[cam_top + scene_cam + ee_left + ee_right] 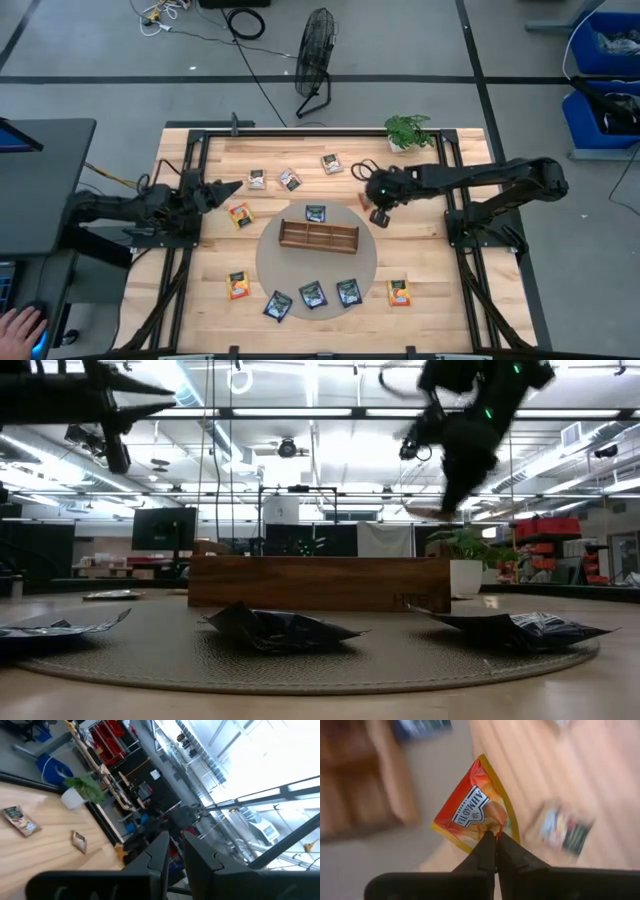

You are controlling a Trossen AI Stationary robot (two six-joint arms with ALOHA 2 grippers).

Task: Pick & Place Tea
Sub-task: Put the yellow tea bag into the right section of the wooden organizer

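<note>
A: From above, the wooden tray sits mid-table on a round grey mat. Its compartments look bare as far as I can tell.

B: One dark blue packet lies on the mat just behind the tray, and three more dark blue packets fan along the mat's front edge.

A: Orange packets are on the wood: one left of the mat, one at front left, one at front right. White-and-brown packets lie toward the back, near a potted plant.

B: The right gripper hangs above the mat's right rim beside the tray. The left gripper waits over the left side, near the orange packet.

A: Low view now: the tray stands across the middle, with crumpled dark packets in front on the mat. The right arm hangs high on the right, well clear of the tray.

B: Left wrist view: its fingers are pressed nearly together, holding nothing. Two packets and the plant lie beyond on the table.

A: Right wrist view: the fingertips are pinched on the corner of an orange tea packet, lifted over the table. The tray is a blur on one side.
</note>
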